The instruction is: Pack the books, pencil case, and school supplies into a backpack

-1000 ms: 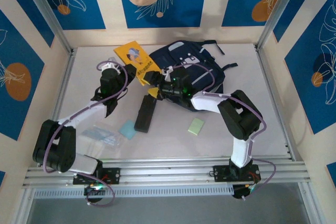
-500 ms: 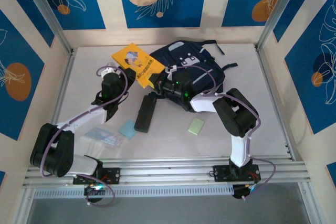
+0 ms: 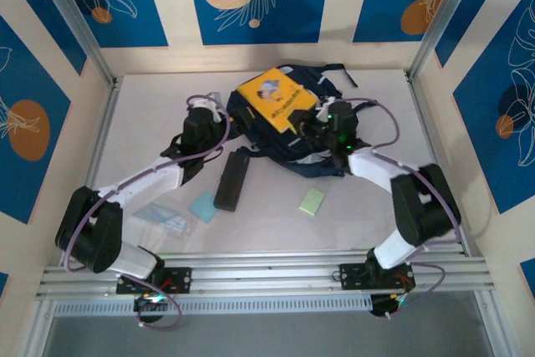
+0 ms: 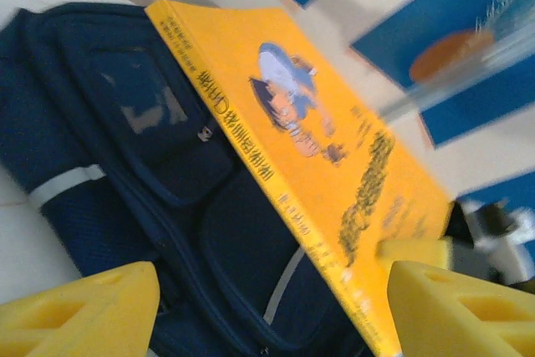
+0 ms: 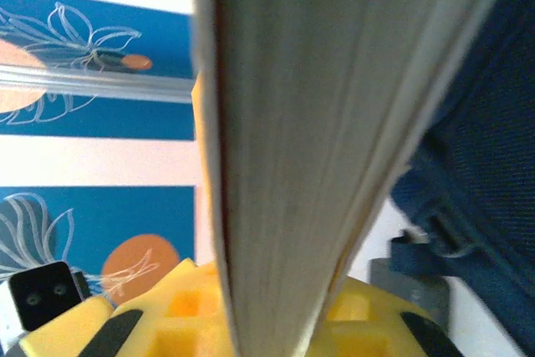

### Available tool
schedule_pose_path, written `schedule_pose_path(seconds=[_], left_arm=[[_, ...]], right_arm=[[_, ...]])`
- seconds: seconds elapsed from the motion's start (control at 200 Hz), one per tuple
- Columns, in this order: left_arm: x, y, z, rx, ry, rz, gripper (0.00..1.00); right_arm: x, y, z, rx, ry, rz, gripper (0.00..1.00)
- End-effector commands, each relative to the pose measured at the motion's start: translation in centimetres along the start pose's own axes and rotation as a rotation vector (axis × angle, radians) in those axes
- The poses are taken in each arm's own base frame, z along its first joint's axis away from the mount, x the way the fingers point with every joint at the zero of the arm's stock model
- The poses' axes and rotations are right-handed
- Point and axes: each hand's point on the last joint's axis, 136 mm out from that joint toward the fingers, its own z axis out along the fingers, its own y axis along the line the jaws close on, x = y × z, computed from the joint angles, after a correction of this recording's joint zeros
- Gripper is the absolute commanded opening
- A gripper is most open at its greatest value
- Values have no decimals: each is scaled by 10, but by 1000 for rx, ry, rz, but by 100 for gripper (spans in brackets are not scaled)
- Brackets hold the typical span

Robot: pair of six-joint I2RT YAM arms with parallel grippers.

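**Top external view: orange-yellow book held over the backpack**

Top external shows the orange-yellow book (image 3: 276, 96) lying tilted over the far part of the navy backpack (image 3: 280, 146), pictured cover up, its far corner near the back wall. The right gripper (image 3: 308, 127) has the book's near right corner pinched. In the right wrist view the page edge (image 5: 334, 123) runs up from between the yellow pads (image 5: 184, 315), with backpack fabric (image 5: 485, 165) close on the right.

The left gripper (image 3: 219, 114) sits just beside the backpack's left edge. In the left wrist view its fingers (image 4: 84, 307) stand wide apart with nothing between them, and the book's spine edge (image 4: 251, 148) crosses diagonally above the backpack's front pockets (image 4: 125, 148).

On the white table (image 3: 150, 123), bare surface lies left of the left arm and right of the backpack up to the metal frame. The black pencil case (image 3: 231, 180) lies near the backpack's near edge. A light blue pad (image 3: 203, 206) and a clear plastic piece (image 3: 163, 216) lie to its left, and a pale green pad (image 3: 313, 201) to its right, apart from the others.
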Motion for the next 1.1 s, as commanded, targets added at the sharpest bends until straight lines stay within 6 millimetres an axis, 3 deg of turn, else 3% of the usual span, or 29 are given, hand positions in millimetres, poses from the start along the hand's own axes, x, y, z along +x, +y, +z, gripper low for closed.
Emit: schedule_pose_path(seconds=[0.0,0.145,0.295,0.44,0.62,0.73,0.88,0.945,1.095], left_arm=[[33,-28,19,52,172,239,72],[74,-51,47,69,352,437,72],[122,-62,69,78,510,593,73],[160,-74,78,126,616,690,72],[199,-71,82,161,749,791,73],[215,-64,87,153,801,837,73],[220,-48,102,91,799,876,69],[218,-45,109,74,782,891,62],[212,-49,120,73,728,896,34]], right_arm=[[-12,-3,-42,105,-16,-173,0],[-41,-20,-90,229,-78,-205,0],[-68,-37,-134,320,-164,-179,0],[-88,-59,-176,372,-255,-104,0],[-100,-85,-223,411,-368,-22,0],[-98,-92,-236,430,-399,-14,0],[-91,-92,-240,439,-402,-21,0],[-88,-90,-241,436,-400,-26,0],[-84,-87,-247,446,-408,-39,0]])
